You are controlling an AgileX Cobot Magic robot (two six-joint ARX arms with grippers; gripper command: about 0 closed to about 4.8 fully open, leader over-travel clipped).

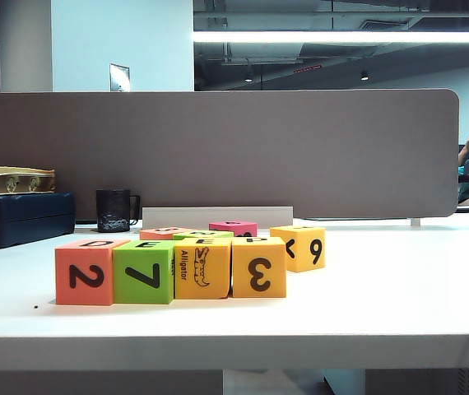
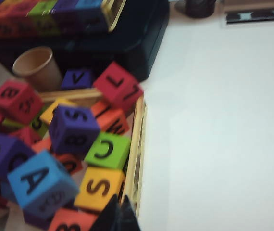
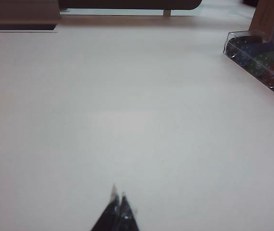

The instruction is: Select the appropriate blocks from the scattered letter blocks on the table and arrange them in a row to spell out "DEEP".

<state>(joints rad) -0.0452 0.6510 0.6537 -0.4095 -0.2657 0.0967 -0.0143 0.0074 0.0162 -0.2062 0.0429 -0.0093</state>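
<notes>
The white desk carries a front row of four foam cubes, side faces touching or nearly so: from 9 to 3 o'clock, a red-orange cube with a black 2, a lime-green cube with a 7, a yellow cube with an alligator drawing and an amber cube with a 3. Their top faces are seen edge-on, so the letters there are hard to read. At 1 o'clock from the row stands an amber cube showing a 6; behind the row a pink cube and two more cubes are mostly hidden.

In the left wrist view a wooden tray holds a jumbled heap of letter cubes, among them a blue A cube, a purple S cube, a green C cube and a yellow S cube; the heap is blurred and cut off by the frame. A paper cup stands beside it; its inside is partly visible.

In the right wrist view a clear plastic case at the desk's far corner holds dark round pieces, too blurred to name.

The left tool hangs over the tray rim, fingers pressed together, holding nothing. The right tool hovers over bare desk, likewise pinched closed and empty. Neither tool appears in the exterior view.
</notes>
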